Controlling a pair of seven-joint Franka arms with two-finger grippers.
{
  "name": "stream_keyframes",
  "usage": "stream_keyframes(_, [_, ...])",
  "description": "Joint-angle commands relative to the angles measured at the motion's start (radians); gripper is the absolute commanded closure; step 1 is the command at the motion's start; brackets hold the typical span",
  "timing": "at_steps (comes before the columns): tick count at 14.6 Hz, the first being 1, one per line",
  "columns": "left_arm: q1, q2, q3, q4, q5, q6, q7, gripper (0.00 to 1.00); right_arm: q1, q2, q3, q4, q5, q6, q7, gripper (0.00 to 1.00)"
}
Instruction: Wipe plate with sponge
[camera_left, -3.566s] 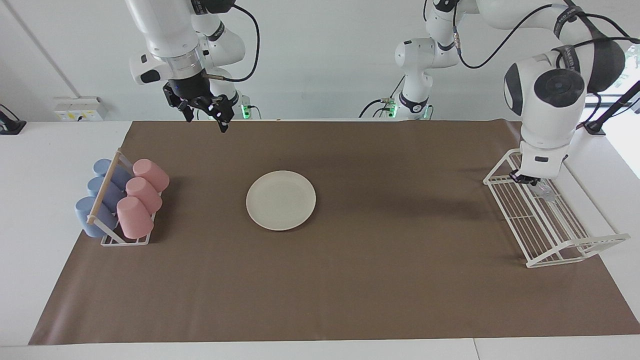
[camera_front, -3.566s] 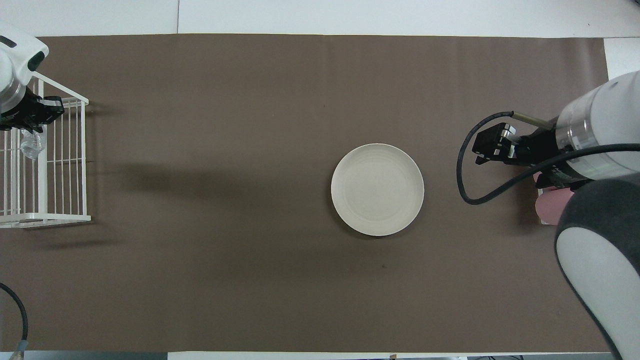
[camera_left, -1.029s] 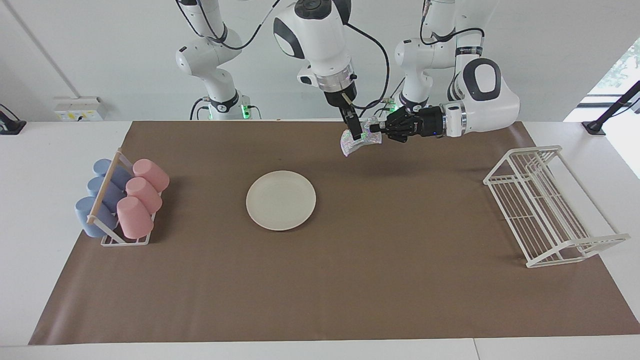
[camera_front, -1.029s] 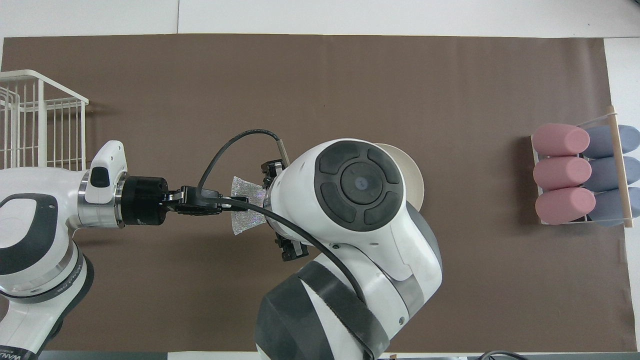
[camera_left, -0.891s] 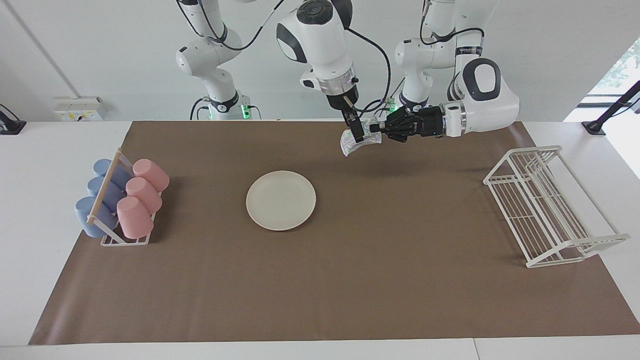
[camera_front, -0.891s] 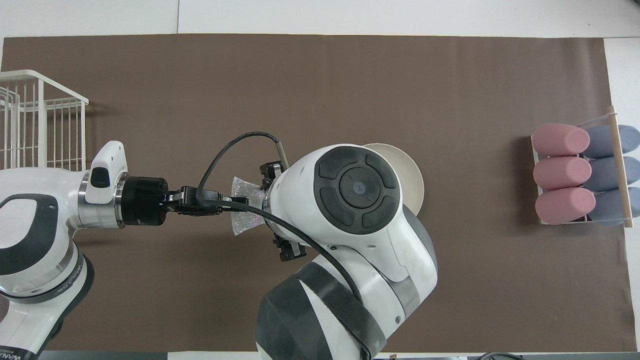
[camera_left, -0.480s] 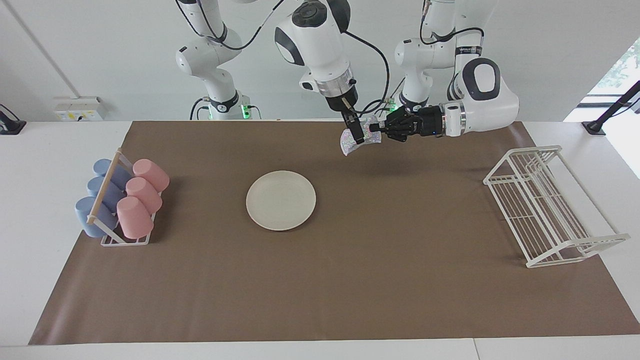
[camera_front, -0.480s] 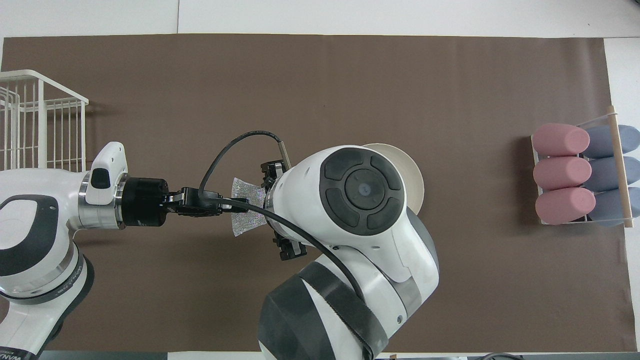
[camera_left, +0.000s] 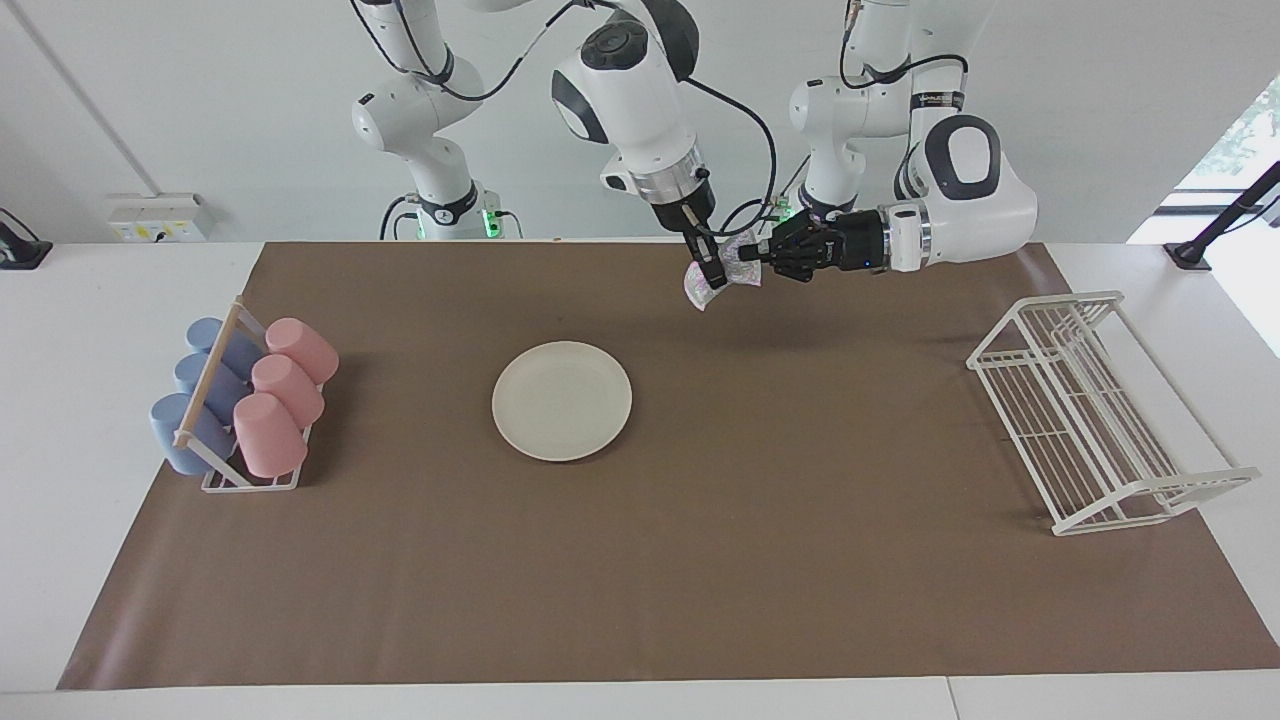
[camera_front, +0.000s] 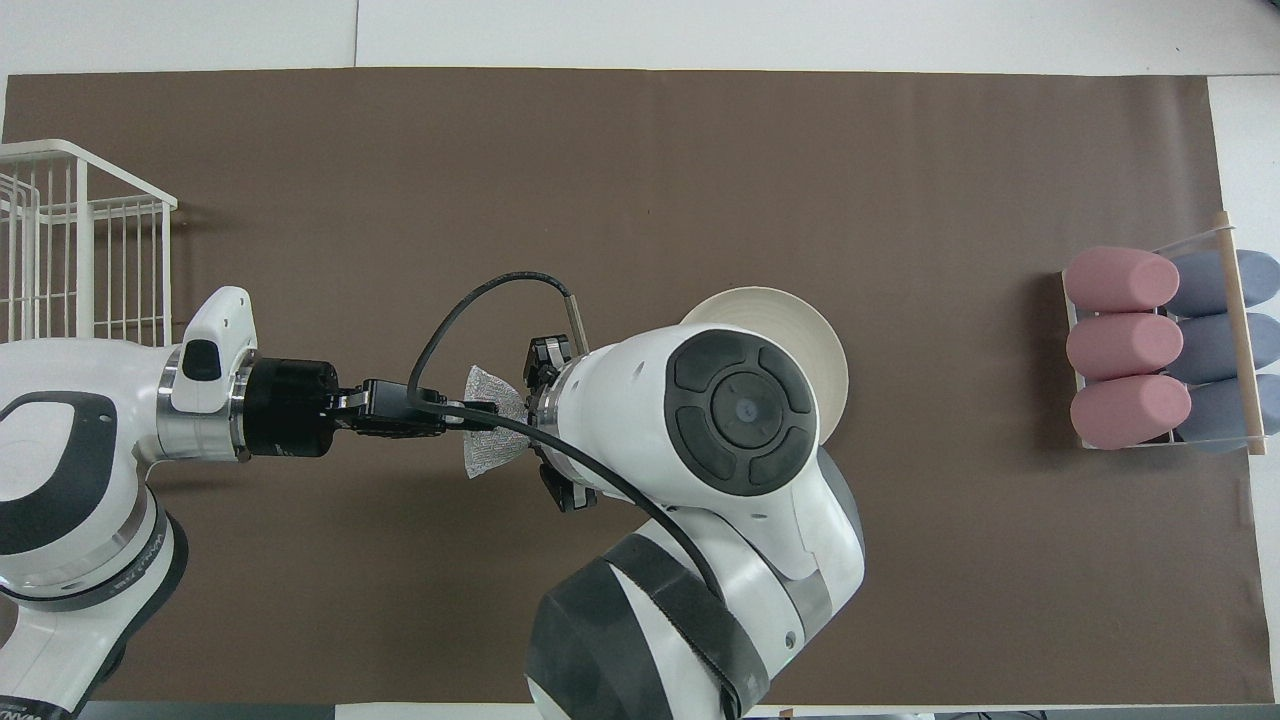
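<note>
Sponge (camera_left: 722, 273) aloft, pinched by left gripper (camera_left: 748, 256) jaws, right gripper (camera_left: 712, 276) jaws closing on it, plate (camera_left: 562, 400) unobstructed

A mat (camera_left: 700, 560) covers most of the table (camera_left: 80, 330). The plate (camera_left: 562, 400) lies on the mat near its middle, somewhat toward the right arm's end. A cup rack (camera_left: 240, 400) sits at the mat's edge at the right arm's end, its cups (camera_left: 285, 385) standing upside down in two rows. A wire rack (camera_left: 1090, 415) stands at the mat's edge at the left arm's end. The sponge (camera_left: 718, 274) hangs in the air between the left gripper (camera_left: 745, 256) and right gripper (camera_left: 712, 272), over the mat about midway between its front and back edges, well apart from the plate.
</note>
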Motion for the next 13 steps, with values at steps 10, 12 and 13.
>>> stream_keyframes(10, [-0.003,-0.069,0.006,-0.003,0.083,0.019,-0.124,0.0,-0.025,-0.031,0.004,-0.031,-0.161,-0.068,-0.112,1.0])
stream_keyframes(12, [0.001,-0.072,0.006,0.037,0.174,0.038,-0.197,0.0,-0.063,-0.033,0.004,-0.038,-0.161,-0.088,-0.163,1.0])
stream_keyframes(13, [0.004,-0.072,0.006,0.053,0.217,0.066,-0.224,0.0,-0.084,-0.043,0.004,-0.079,-0.161,-0.071,-0.201,1.0])
